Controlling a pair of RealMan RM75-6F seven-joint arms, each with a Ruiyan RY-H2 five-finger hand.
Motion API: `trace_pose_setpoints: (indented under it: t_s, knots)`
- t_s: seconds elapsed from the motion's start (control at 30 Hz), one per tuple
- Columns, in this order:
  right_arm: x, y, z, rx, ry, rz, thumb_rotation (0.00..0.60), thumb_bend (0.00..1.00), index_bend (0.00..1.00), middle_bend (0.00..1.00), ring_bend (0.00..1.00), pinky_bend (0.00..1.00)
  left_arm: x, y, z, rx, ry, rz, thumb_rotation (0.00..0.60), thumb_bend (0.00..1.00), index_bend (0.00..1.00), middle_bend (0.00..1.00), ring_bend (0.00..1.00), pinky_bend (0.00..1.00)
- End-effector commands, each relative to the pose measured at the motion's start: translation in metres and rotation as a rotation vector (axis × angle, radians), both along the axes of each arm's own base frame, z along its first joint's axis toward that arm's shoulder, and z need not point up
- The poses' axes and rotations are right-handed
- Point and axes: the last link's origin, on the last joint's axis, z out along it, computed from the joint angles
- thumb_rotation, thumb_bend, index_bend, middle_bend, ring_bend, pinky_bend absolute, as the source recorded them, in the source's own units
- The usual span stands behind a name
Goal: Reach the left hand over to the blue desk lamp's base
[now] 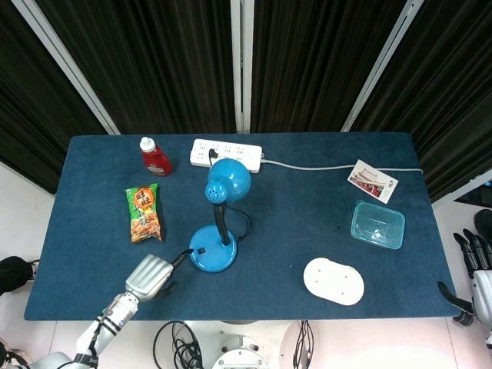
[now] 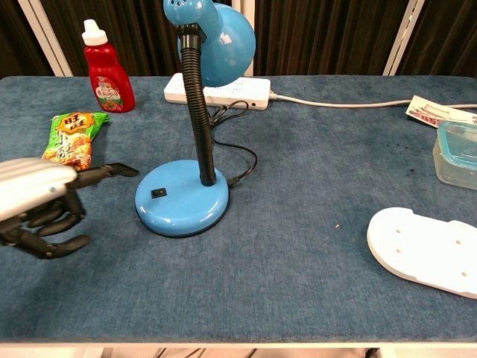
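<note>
The blue desk lamp stands mid-table on its round base (image 1: 213,250) (image 2: 182,200), with a black gooseneck and its shade (image 1: 227,181) turned toward the back. A small black switch (image 2: 157,192) sits on the base's left side. My left hand (image 1: 150,275) (image 2: 41,201) hovers just left of the base, holding nothing. One finger stretches toward the base with its tip a short gap from the rim, and the other fingers are curled in. My right hand (image 1: 480,280) hangs off the table's right edge, fingers apart and empty.
A green snack bag (image 1: 144,213) lies left of the lamp and a red sauce bottle (image 1: 154,157) stands behind it. The white power strip (image 1: 226,154) and lamp cord run behind the base. To the right lie a white oval lid (image 1: 334,280), a clear container (image 1: 377,224) and a card (image 1: 373,181).
</note>
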Motion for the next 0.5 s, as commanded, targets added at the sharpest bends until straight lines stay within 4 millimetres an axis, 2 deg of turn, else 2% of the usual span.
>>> trace_pose_setpoints:
  t_s: [0.03, 0.23, 0.5]
  knots:
    - [-0.001, 0.0, 0.0, 0.001, -0.001, -0.004, 0.6, 0.18, 0.0, 0.0, 0.0, 0.0, 0.005, 0.007, -0.009, -0.008, 0.01, -0.011, 0.6, 0.41, 0.05, 0.84, 0.81, 0.73]
    - [-0.002, -0.001, 0.0, 0.002, -0.004, -0.003, 0.6, 0.18, 0.0, 0.0, 0.0, 0.0, 0.008, 0.014, -0.022, -0.048, 0.048, -0.003, 0.6, 0.42, 0.05, 0.84, 0.81, 0.73]
    - [-0.006, -0.002, 0.001, 0.002, -0.007, -0.013, 0.6, 0.18, 0.0, 0.0, 0.0, 0.0, 0.002, 0.014, -0.025, -0.064, 0.083, 0.024, 0.6, 0.43, 0.05, 0.84, 0.81, 0.73]
